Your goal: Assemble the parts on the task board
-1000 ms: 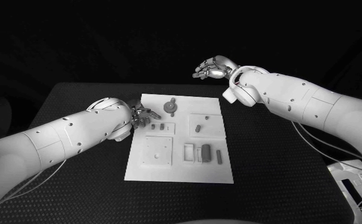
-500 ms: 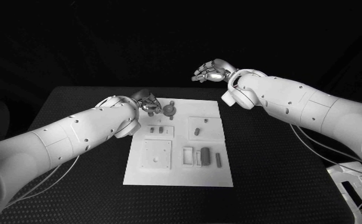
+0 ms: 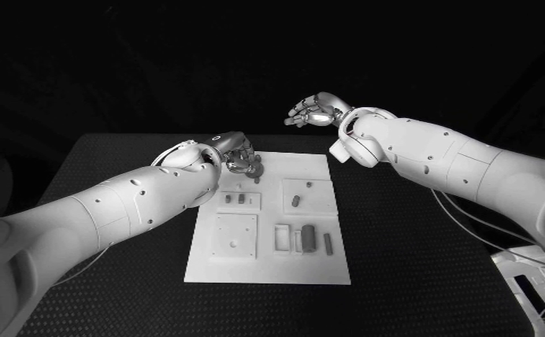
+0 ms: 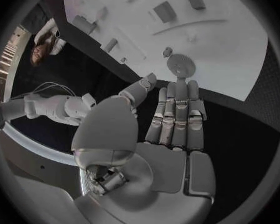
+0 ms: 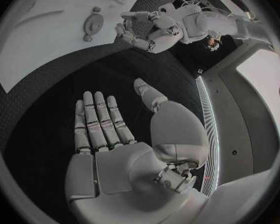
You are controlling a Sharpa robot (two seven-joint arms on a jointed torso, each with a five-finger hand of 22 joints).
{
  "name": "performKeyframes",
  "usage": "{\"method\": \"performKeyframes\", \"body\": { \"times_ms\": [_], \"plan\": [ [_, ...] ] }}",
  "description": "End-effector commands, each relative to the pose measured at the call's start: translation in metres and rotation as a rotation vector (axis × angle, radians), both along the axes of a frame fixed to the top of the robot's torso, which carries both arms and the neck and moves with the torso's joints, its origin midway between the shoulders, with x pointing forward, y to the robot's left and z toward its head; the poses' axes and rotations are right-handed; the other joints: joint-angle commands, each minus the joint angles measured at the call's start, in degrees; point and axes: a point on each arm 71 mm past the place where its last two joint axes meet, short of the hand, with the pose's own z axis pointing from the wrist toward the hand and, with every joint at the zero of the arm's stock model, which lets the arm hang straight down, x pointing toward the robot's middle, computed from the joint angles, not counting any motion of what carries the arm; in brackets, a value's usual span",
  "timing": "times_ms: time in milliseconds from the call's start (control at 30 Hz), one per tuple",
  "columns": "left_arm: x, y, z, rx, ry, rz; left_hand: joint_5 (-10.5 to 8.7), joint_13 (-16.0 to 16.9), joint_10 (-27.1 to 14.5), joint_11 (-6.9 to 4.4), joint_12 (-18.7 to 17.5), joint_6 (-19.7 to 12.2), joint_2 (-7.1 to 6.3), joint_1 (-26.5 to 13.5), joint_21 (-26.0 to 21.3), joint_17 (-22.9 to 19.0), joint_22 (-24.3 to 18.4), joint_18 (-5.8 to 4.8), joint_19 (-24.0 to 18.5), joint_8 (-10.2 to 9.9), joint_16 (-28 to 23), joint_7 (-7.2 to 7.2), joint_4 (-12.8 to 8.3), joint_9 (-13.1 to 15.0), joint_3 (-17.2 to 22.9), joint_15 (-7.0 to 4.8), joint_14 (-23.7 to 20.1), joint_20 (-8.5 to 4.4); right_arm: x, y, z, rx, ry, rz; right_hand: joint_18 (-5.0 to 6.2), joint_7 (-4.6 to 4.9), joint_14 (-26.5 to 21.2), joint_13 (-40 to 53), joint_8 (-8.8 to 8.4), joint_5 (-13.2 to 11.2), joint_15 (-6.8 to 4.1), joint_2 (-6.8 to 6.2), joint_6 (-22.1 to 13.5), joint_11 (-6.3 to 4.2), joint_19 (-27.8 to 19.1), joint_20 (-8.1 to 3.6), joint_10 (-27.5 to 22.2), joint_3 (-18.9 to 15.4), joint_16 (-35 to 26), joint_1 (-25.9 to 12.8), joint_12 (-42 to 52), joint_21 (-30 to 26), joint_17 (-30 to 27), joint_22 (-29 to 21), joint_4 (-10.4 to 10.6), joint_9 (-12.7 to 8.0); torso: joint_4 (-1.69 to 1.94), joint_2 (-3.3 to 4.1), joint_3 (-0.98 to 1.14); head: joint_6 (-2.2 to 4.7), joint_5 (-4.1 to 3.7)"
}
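While both empty, fingers apart: left hand [image 3: 236, 153] over gear [image 4: 180, 64], right hand [image 3: 313, 109] beyond task board [image 3: 256, 262].

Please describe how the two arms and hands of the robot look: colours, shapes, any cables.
Both arms are smooth, rounded white shells dotted with small dark holes. The left hand and right hand are silver metal with segmented fingers and a flat palm. A thin pale cable hangs below the right arm.
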Motion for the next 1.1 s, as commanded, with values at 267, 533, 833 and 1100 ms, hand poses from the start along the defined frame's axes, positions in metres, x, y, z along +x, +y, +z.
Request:
{"method": "performKeyframes", "body": {
  "times_ms": [267,533,833,1100],
  "plan": [
    [-0.001,-0.015,-0.005,0.176,-0.101,-0.106,-0.09,-1.40,-1.00,1.10,-2.32,-1.80,-0.18,1.47,-0.57,1.21,-0.02,0.01,0.96,-1.28,0.97,0.37,0.04,-1.56,-0.43,-0.24,0.32,-0.30,0.001,0.007,0.000,0.007,-0.007,0.020,-1.07,2.94,-0.36,0.02,0.24,-0.10,-0.16,0.18,-0.47,0.10,0.41,-0.04,0.29,-0.30,-0.33,0.19,-0.37,-0.34,-0.11,0.10,0.05,-0.11,-0.08,0.06,-0.04,0.16,-0.19],
    [-0.002,-0.019,-0.021,0.232,-0.053,-0.114,-0.05,-2.60,-1.19,1.19,-3.98,-2.55,-0.03,2.57,0.60,2.86,1.32,0.68,3.57,-2.00,2.90,0.77,0.05,-3.19,-0.31,-0.69,2.14,-0.87,0.000,0.011,0.001,0.009,-0.008,0.025,-1.08,2.95,-0.36,0.03,0.25,-0.10,-0.16,0.19,-0.48,0.11,0.42,-0.05,0.31,-0.31,-0.32,0.20,-0.41,-0.36,-0.13,0.14,0.04,-0.12,0.02,0.04,-0.08,0.07,-0.53],
    [-0.004,-0.019,-0.031,0.220,-0.038,-0.118,-0.02,-3.64,-2.26,0.69,-5.54,-2.81,0.17,2.86,1.15,4.28,2.76,1.03,4.56,-2.19,4.56,-0.28,0.09,-4.26,-0.44,-1.14,2.71,-1.05,0.000,0.012,0.001,0.010,-0.009,0.027,-1.09,2.98,-0.36,0.03,0.26,-0.11,-0.15,0.18,-0.48,0.12,0.43,-0.05,0.34,-0.32,-0.31,0.22,-0.45,-0.39,-0.16,0.18,0.03,-0.13,0.06,0.00,-0.10,-0.22,-0.88],
    [-0.003,-0.018,-0.032,0.193,-0.045,-0.114,0.00,-4.75,-2.63,0.21,-6.73,-3.43,0.63,3.21,1.76,5.14,4.14,1.01,5.84,-2.34,5.79,-1.86,0.06,-5.20,-0.35,-1.72,3.62,-1.84,0.000,0.014,0.001,0.011,-0.009,0.031,-1.09,2.99,-0.36,0.03,0.27,-0.11,-0.15,0.16,-0.49,0.14,0.44,-0.06,0.37,-0.33,-0.30,0.23,-0.49,-0.42,-0.19,0.21,0.02,-0.14,0.13,-0.08,-0.10,-0.35,-1.24]
  ]
}}
